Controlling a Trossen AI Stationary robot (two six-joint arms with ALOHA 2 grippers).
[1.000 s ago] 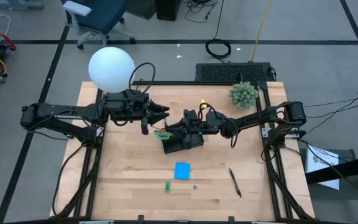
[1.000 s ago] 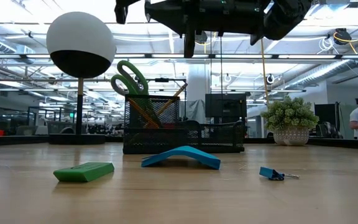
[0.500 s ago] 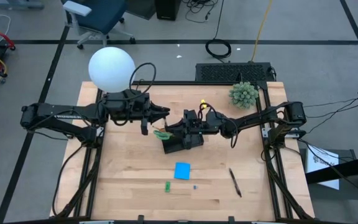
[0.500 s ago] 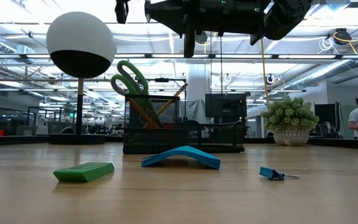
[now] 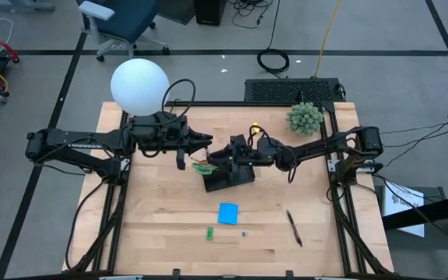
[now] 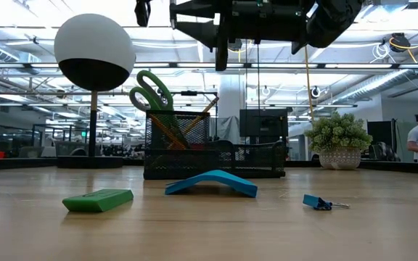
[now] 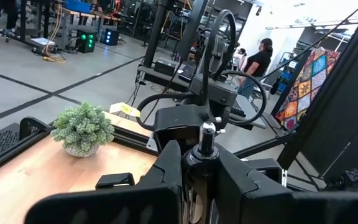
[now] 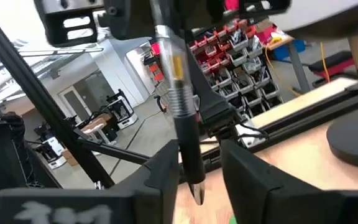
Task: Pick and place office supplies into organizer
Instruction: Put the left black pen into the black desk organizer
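on the wooden worktop (image 5: 162, 225) the organizer (image 5: 228, 177) sits mid-table. above it a pen (image 8: 178, 93) stands upright between both grippers: left fingers (image 7: 166, 163) closed on it, right fingers (image 8: 166, 163) loosening, so the left arm holds it still.

Two dark jointed arms (image 5: 84, 144); black looping cables (matte housings)

Wooden table (image 5: 154, 218), organizer (image 5: 228, 177), blue note pad (image 5: 228, 213), pen (image 5: 294, 228), plant (image 5: 305, 118), lamp base (image 6: 93, 161)
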